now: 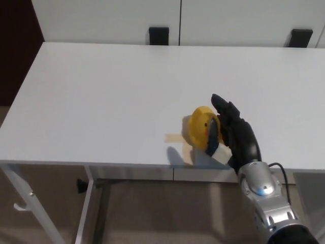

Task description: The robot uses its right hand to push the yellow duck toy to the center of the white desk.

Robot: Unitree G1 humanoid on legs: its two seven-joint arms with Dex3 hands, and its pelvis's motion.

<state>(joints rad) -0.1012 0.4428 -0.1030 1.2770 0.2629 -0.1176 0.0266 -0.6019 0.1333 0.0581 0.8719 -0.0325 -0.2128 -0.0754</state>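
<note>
Pressing yellow duck toy (201, 126), right hand (234, 133) fingers spread, tape cross (173, 138) half hidden

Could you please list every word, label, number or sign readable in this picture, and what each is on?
None: no readable text on the white desk, the yellow duck toy, the right hand or the cabinet fronts. The only mark is a plain tape cross, half covered by the duck.
</note>
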